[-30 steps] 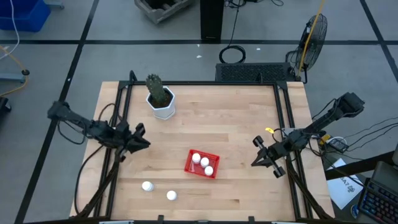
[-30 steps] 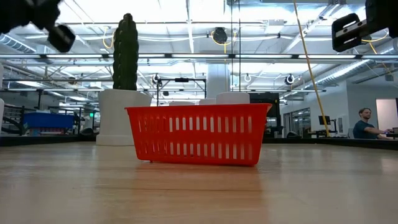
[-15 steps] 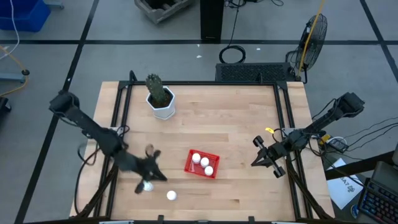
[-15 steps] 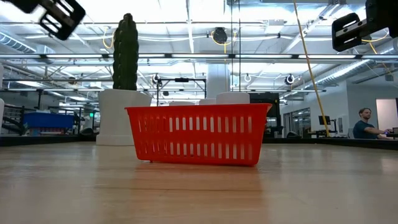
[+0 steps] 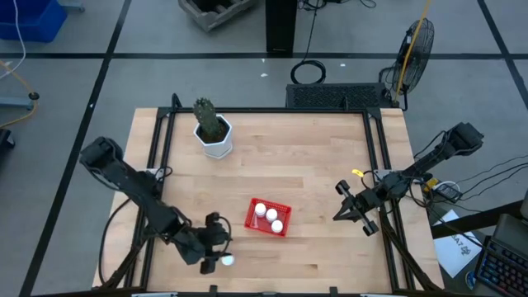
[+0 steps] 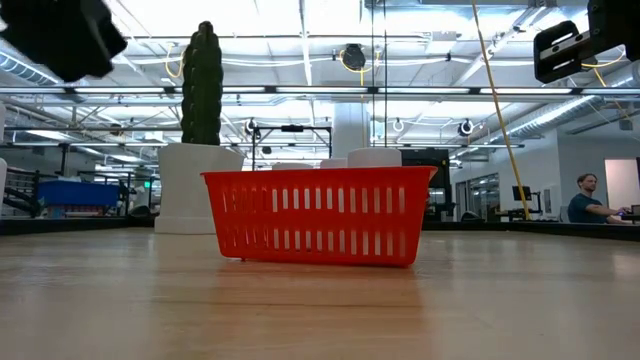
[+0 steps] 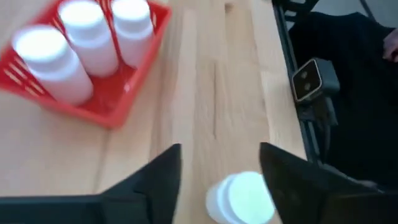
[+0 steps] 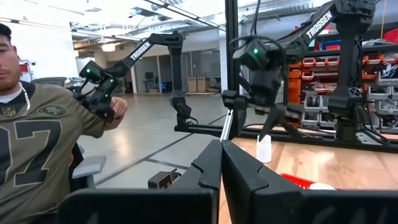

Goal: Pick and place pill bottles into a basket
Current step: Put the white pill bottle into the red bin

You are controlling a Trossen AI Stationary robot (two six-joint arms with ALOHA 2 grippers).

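Note:
A red basket (image 5: 268, 217) in the middle of the table holds three white pill bottles (image 7: 93, 31), all upright. One more pill bottle (image 5: 228, 261) stands on the wood near the front edge. My left gripper (image 7: 217, 165) is open over it, with no touch showing. The arm covers the table just to the left of this bottle. My right gripper (image 5: 355, 210) hangs shut above the table's right edge, holding nothing.
A white hexagonal pot with a green cactus (image 5: 214, 136) stands at the far left of the table. Black frame rails (image 5: 381, 165) run along the left and right edges. A person sits beyond the table in the right wrist view.
My left gripper has swung from the table's left edge toward the near edge and to the right, and has come down toward the pill bottle at the front. The basket and its bottles have stayed put.

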